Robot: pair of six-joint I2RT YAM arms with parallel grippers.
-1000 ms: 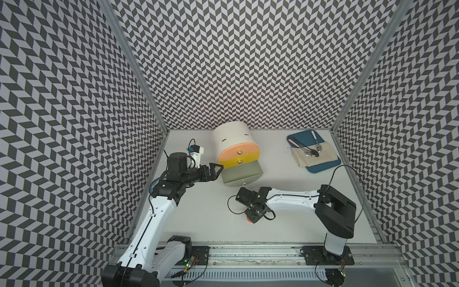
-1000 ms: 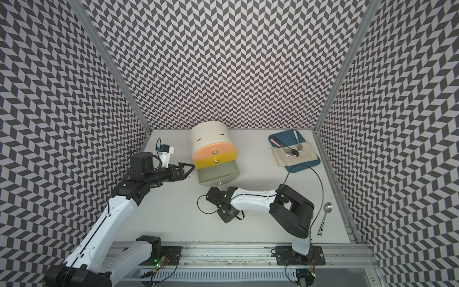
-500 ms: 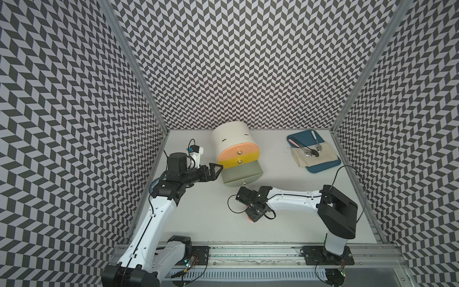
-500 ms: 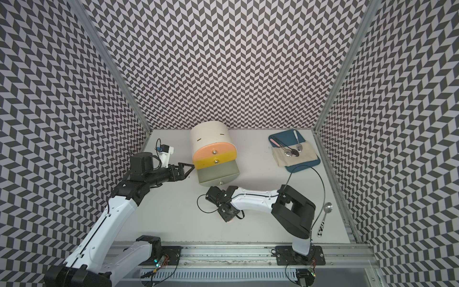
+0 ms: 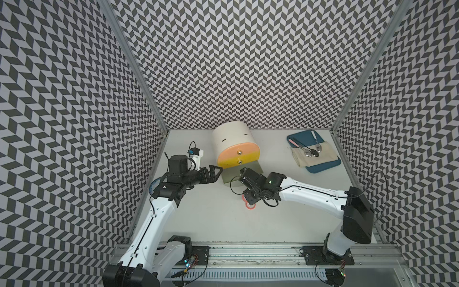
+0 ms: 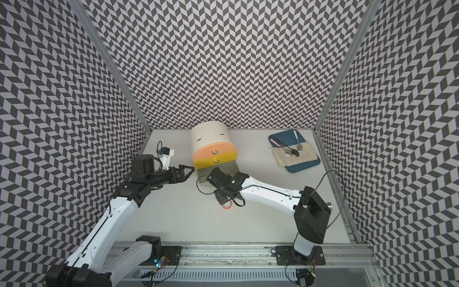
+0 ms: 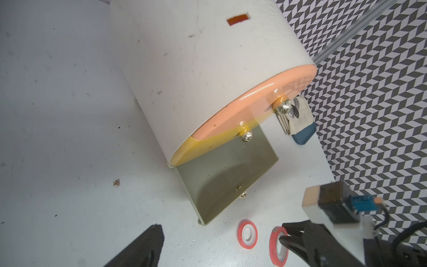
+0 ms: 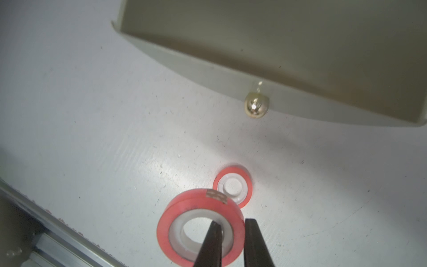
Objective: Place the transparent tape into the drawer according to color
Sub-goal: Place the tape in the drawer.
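Widest first: the white bench (image 5: 211, 223), its near edge cut off by the rail. At the back stands the cream round-topped cabinet (image 5: 232, 135), peach and yellow fronts shut. Its grey-green bottom drawer (image 7: 226, 175) is pulled right out, and the left wrist view shows its olive floor. In both top views the right arm covers the drawer's front, so its small brass knob (image 8: 256, 107) shows clearly only in the wrist views.

Far right, a blue tray (image 5: 325, 167) sits under a beige cloth and spoons, well apart from the action. A blue-patterned bowl (image 5: 151, 187) is just a sliver behind the left arm.

The left tool (image 5: 218, 172) hovers beside the cabinet's left flank, jaws spread wide, holding nothing.

The right tool (image 8: 231, 222) is pinched on a red-pink tape roll with a pale translucent core (image 8: 198, 200), one finger inside the core and one outside. The roll hangs in the air, just in front of the open drawer. Its lower edge is clear of the bench. From above, the wrist hides most of it.

Just beside it, a second red-pink roll with a white core (image 8: 232, 185) lies flat on the bench, between the held roll and the knob.
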